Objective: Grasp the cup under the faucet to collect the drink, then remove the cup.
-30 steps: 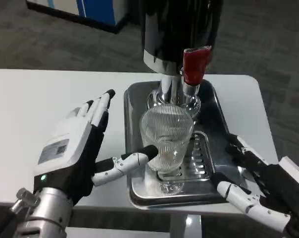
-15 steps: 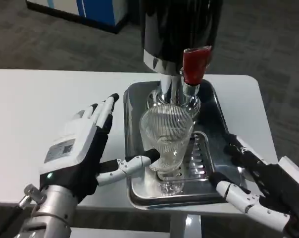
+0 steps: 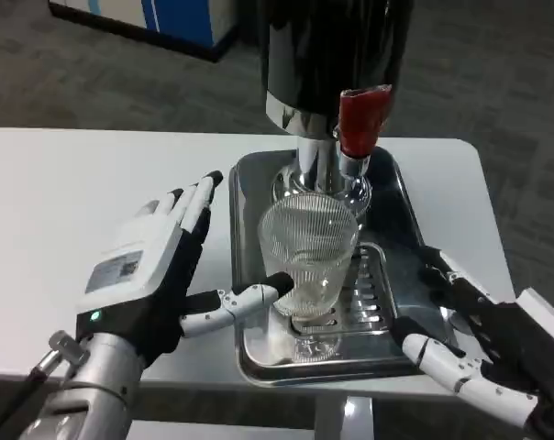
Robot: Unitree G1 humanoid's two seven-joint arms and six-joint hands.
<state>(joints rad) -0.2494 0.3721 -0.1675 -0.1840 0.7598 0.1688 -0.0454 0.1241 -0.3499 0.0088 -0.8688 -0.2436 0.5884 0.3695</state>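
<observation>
1 white table (image 3: 84, 192) carries everything here, and on it sits a steel tray (image 3: 401, 206) with the tall black dispenser (image 3: 337, 55) standing at its back, the red-handled faucet (image 3: 361, 119) jutting toward the camera. The cup (image 3: 309, 252), a clear ribbed glass that looks empty, stands upright on the tray's slotted drip grate (image 3: 369, 289), just below and slightly in front of the faucet. It should be stiff and breakable, light for now but heavier once filled, and the ribbing ought to give some bite on an otherwise slick wall. The best hold, in my judgement, is around the mid-body, thumb on one side and fingers on the other, clear of the rim and firm without crushing. The left hand (image 3: 153, 270) is beside the cup, fingers spread and gripping nothing, its thumb reaching to the glass's lower left wall; whether it actually touches is hard to tell. The right hand (image 3: 474, 344) lies at the tray's right edge, fingers apart, holding nothing.
</observation>
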